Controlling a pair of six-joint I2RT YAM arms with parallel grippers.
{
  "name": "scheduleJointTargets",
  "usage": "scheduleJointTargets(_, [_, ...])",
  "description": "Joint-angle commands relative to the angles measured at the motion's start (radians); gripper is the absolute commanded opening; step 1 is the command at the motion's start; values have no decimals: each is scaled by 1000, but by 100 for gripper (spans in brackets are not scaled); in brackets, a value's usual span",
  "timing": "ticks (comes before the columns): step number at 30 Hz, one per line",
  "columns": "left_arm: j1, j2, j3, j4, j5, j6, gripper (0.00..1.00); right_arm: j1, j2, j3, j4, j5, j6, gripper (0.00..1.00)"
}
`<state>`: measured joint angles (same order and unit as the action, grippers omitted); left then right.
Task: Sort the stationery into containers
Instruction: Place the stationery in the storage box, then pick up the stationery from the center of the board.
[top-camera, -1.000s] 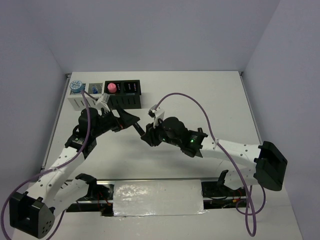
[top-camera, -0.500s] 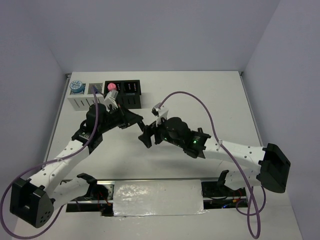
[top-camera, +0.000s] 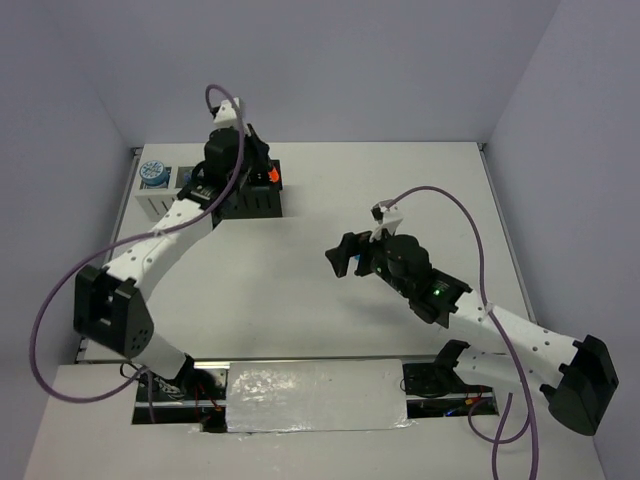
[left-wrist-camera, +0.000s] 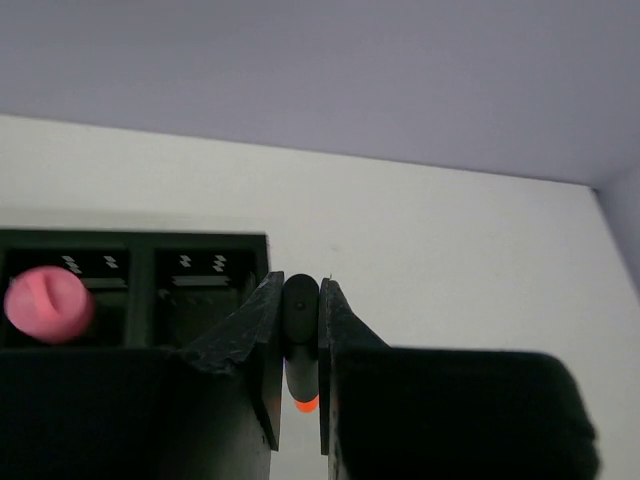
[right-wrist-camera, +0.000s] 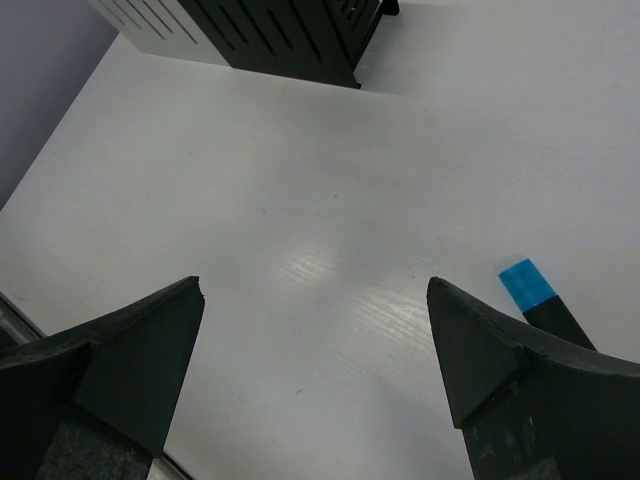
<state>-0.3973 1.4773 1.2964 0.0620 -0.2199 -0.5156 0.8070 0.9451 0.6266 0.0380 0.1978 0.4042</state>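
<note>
Our left gripper (left-wrist-camera: 299, 288) had its jaws closed on the orange-capped highlighter (left-wrist-camera: 301, 350), at the outer edge of the end black box (left-wrist-camera: 212, 243). The right gripper (right-wrist-camera: 315, 290), jaws wide open, hung over bare counter (right-wrist-camera: 330, 180) beside a blue-capped highlighter (right-wrist-camera: 535, 290).

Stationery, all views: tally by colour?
Orange: 1, orange-capped highlighter in the left hand.
Blue: 2, blue-capped highlighter and round blue piece.
Pink: 1, pink piece in a black box.
Total: 4 in view.
</note>
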Motion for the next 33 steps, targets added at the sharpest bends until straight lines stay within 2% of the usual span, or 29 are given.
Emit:
scheduleJointTargets(1, [11,124,115,74,-196,179,0,1,-35,-8,-27,-14,-2,100])
scheduleJointTargets(3, [17,168,164,93,-228,213,1,1,-45,-16,-30,-17,-5,100])
scheduleJointTargets(6, [23,222,188,133,-240,259,8,0,-63,-27,-30,-23,-10,100])
scheduleJointTargets(10, [48,270,192,157,-211,241,17,-2,-59,-22,-30,-35,-15,100])
scheduleJointTargets(12, [57,297,198,156,-197,235,29,-3,-51,-15,-30,-38,-21,100])
scheduleJointTargets(13, [57,304,198,157,-196,233,39,-3,-42,-11,-32,-35,-22,100])
scheduleJointTargets(15, [58,313,187,159,-185,226,53,-12,-29,-5,-55,-29,-27,100])
scheduleJointTargets(16, [58,310,169,162,-182,213,71,-22,-13,-5,-55,-38,-31,100])
scheduleJointTargets(19, [60,284,132,160,-193,177,90,-121,94,30,-116,-61,-16,100])
scheduleJointTargets(20, [60,270,124,151,-206,161,93,-147,122,51,-148,-69,-16,100])
scheduleJointTargets(23, [60,190,118,29,-289,71,96,-195,185,97,-223,-7,-44,100])
scheduleJointTargets(25, [60,106,119,-152,-305,-30,99,-229,221,146,-285,70,-4,100])
scheduleJointTargets(28, [57,-36,65,-328,-250,-124,99,-300,261,170,-389,95,67,100])
scheduleJointTargets(31, [45,-251,-67,-375,-139,-150,99,-354,281,145,-463,135,148,100])
scheduleJointTargets(33, [38,-331,-155,-378,-85,-143,99,-385,267,102,-457,132,157,100])
